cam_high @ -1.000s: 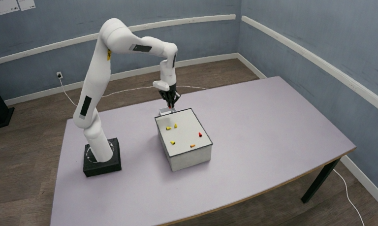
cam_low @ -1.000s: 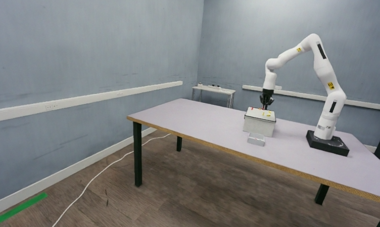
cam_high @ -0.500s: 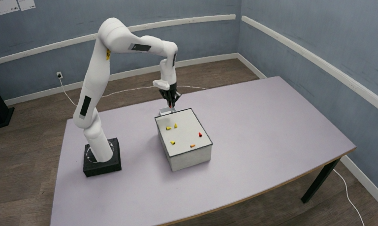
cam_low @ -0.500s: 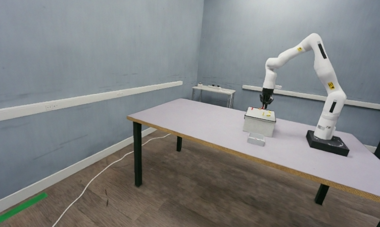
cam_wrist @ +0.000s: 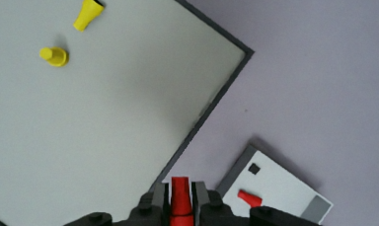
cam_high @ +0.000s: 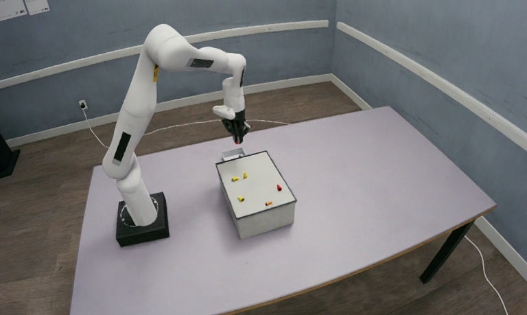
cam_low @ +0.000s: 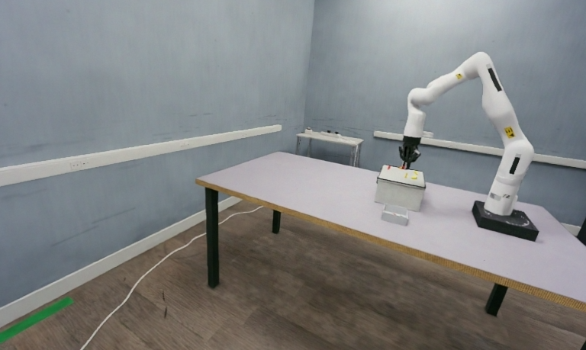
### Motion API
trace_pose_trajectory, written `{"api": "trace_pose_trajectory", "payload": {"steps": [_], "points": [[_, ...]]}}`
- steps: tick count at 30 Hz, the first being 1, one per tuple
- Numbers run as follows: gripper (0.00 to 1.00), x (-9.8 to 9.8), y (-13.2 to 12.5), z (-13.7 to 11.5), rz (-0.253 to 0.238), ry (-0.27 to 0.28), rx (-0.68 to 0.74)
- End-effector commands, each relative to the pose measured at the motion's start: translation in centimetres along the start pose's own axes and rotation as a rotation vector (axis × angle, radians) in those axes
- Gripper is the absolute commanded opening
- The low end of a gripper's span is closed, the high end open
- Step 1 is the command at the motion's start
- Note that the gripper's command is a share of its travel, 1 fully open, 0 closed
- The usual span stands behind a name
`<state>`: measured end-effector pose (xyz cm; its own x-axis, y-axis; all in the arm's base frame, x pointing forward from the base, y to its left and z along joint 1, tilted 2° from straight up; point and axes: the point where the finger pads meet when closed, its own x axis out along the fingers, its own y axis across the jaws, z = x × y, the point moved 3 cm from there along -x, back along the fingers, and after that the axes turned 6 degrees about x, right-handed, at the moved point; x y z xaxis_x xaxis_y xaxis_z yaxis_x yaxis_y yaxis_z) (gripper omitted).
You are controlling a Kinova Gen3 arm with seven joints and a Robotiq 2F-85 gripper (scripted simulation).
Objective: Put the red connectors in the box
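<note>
My gripper (cam_high: 237, 140) (cam_low: 406, 164) (cam_wrist: 181, 199) is shut on a red wire connector (cam_high: 236, 142) (cam_wrist: 181, 198), which points down between the fingers. It hangs above the far corner of the tool case's grey lid (cam_high: 260, 168) (cam_low: 399, 176) (cam_wrist: 123, 117), right beside the small steel junction box (cam_high: 232, 152) (cam_low: 395, 214) (cam_wrist: 288, 187). One red connector (cam_wrist: 249, 198) lies inside the box. Another red connector (cam_high: 278, 187) stands on the lid near its right edge.
Three yellow connectors (cam_high: 235, 178) (cam_high: 245, 175) (cam_high: 240, 198) and an orange one (cam_high: 268, 202) lie on the lid; two yellow ones show in the wrist view (cam_wrist: 89, 13) (cam_wrist: 54, 55). The arm's black base (cam_high: 141, 228) stands left of the case on the purple table (cam_high: 369, 180).
</note>
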<state>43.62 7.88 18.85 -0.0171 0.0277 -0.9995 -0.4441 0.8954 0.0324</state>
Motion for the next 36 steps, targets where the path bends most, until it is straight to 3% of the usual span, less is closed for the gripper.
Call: {"api": "trace_pose_trajectory", "payload": {"steps": [1, 10, 17, 36], "points": [[0.19, 0.1, 3.3, 2.6, 0.003, -0.001, -0.022], [0.19, 0.1, 8.4, 6.9, 0.003, -0.001, -0.022], [0.19, 0.0, 10.0, 8.2, 0.003, -0.001, -0.022], [0.19, 0.3, 10.4, 8.5, 0.003, -0.001, -0.022]]}}
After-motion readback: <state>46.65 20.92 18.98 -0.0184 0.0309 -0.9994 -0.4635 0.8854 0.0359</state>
